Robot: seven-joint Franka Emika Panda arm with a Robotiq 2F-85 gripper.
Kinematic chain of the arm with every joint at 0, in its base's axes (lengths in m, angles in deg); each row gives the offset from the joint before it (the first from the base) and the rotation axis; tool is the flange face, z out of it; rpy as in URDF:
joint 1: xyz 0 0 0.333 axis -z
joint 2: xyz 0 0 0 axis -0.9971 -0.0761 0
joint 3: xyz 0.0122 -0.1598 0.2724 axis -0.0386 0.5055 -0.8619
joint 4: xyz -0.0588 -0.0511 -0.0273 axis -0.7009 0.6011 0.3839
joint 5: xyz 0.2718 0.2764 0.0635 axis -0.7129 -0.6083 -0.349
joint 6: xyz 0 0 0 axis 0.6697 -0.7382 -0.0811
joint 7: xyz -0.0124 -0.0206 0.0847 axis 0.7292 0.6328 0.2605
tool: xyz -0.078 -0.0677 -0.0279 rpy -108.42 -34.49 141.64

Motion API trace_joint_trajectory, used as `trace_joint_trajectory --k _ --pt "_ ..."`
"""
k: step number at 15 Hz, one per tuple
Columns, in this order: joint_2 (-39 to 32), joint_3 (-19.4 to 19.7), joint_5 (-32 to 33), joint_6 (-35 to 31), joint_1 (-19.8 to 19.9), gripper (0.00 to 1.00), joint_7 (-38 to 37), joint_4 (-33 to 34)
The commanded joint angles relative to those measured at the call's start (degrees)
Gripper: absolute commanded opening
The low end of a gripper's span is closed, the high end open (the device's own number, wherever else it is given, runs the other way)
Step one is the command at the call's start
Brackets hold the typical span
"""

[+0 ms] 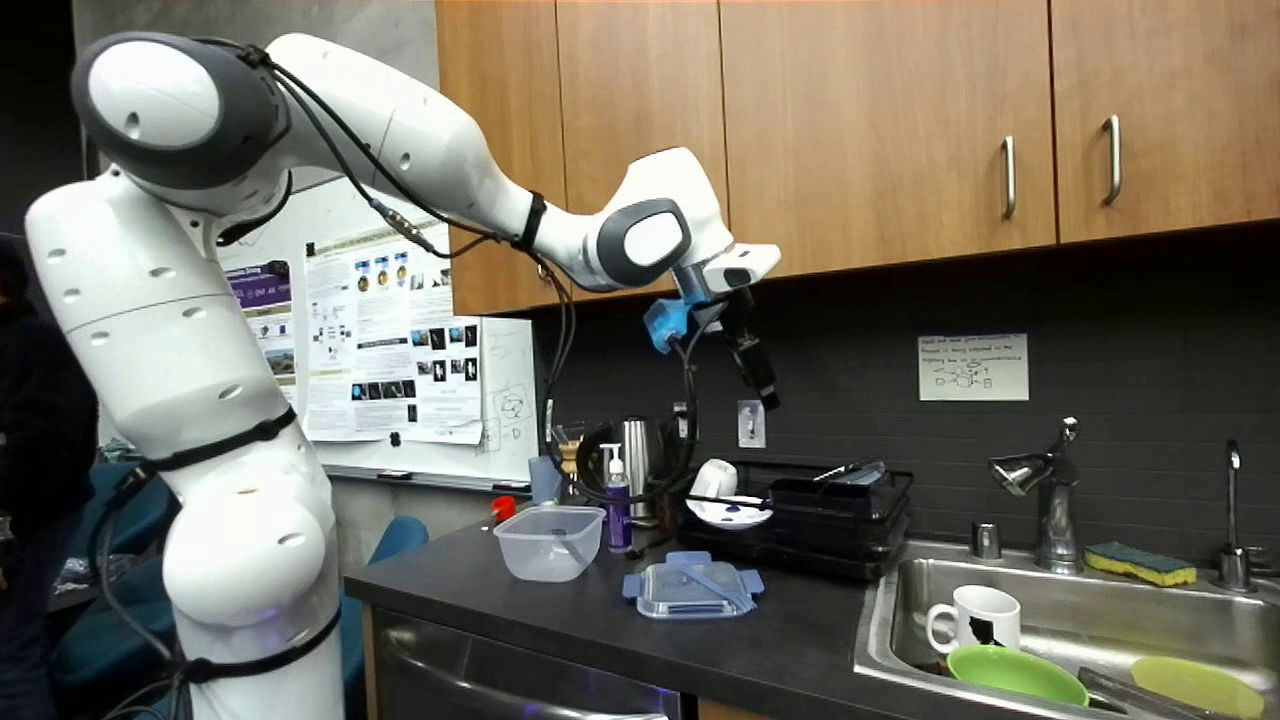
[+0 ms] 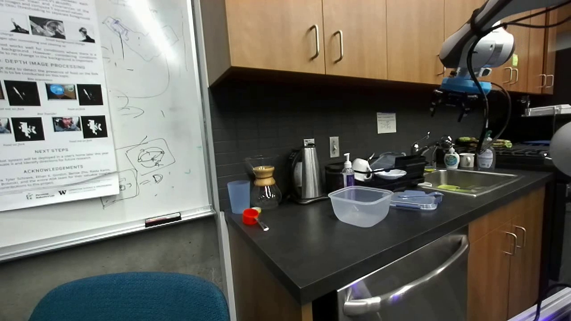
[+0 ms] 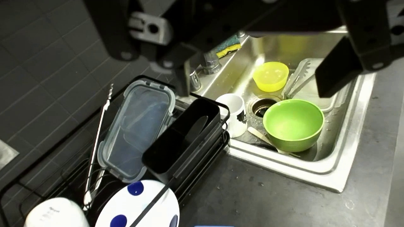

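Wrist view: I hover with the steel sink (image 3: 328, 176) ahead of my gripper (image 3: 256, 88). A green bowl (image 3: 293, 126) rests in that sink, just beside a white mug (image 3: 236, 124); a yellow bowl (image 3: 270, 77) lies farther back. To perform this hover well, I judge that travel should run above the black utensil caddy (image 3: 167, 151) and any lowering be slow, because green bowl and mug sit close together. My fingers (image 3: 338, 67) are spread wide; they grip nothing and touch nothing.

Exterior views: in an exterior view, two fingertips (image 2: 463, 114) point downward, apart, with nothing between them. In an exterior view, the dish rack (image 1: 850, 545) stands below my gripper; seen edge-on there, the finger gap cannot be gauged.
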Motion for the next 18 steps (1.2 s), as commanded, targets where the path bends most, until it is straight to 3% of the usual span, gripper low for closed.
trace_joint_trajectory --k 1,9,18 --pt "-6.2 1.2 1.0 -2.1 -2.0 1.0 -2.9 4.9" --pt "-14.1 2.8 0.8 -4.5 -5.0 1.0 -3.5 8.3" --pt "-20.2 6.2 0.4 -5.3 -5.8 1.0 -3.6 10.2"
